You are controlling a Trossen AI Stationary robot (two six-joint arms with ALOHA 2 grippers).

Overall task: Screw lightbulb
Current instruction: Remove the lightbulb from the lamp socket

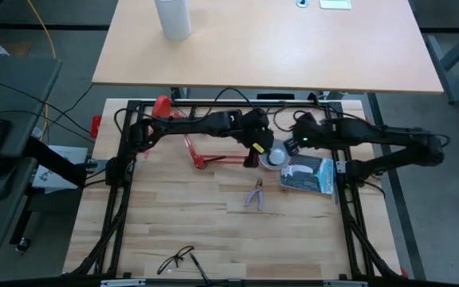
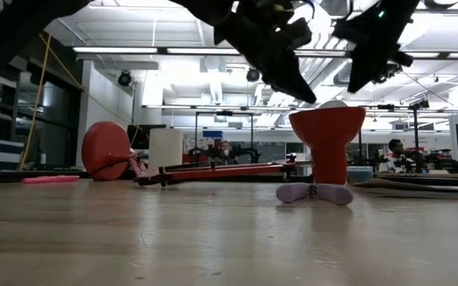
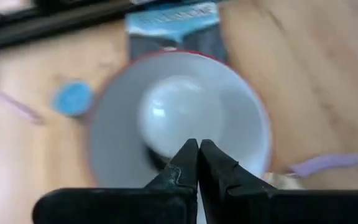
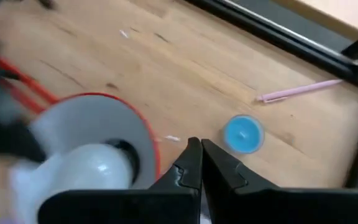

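A bright workshop with ceiling light strips is seen beyond the wooden tabletop (image 1: 213, 231), and a seated person (image 2: 394, 154) is made out far back in the low view. A second, paler table (image 1: 293, 48) stands beyond the black frame, and a tall white cylinder (image 1: 173, 17) is set on it.

The left arm is stretched from the far left toward the middle, and the left gripper (image 3: 197, 149) is held just above the lamp shade, its jaws pressed together with nothing between them. The right arm is reached in from the right, and the right gripper (image 4: 199, 149) is held beside the shade, its jaws likewise closed on nothing.

A red lamp is laid across the far part of the tabletop: its round base (image 2: 106, 149) is tipped on edge at the far left, and its white-lined cone shade (image 3: 241, 118) is turned mouth-up near the middle. The lightbulb (image 3: 176, 115) is seated inside the shade, its globe pointing upward.

A dark packet with a blue label (image 1: 309, 175) is placed just right of the shade. Purple-handled pliers (image 1: 256, 194) are laid nearer, and a pair of glasses (image 1: 175, 259) is left at the near edge. A small blue cap (image 4: 243, 133) and a pink stick (image 4: 300, 91) are seen near the shade.
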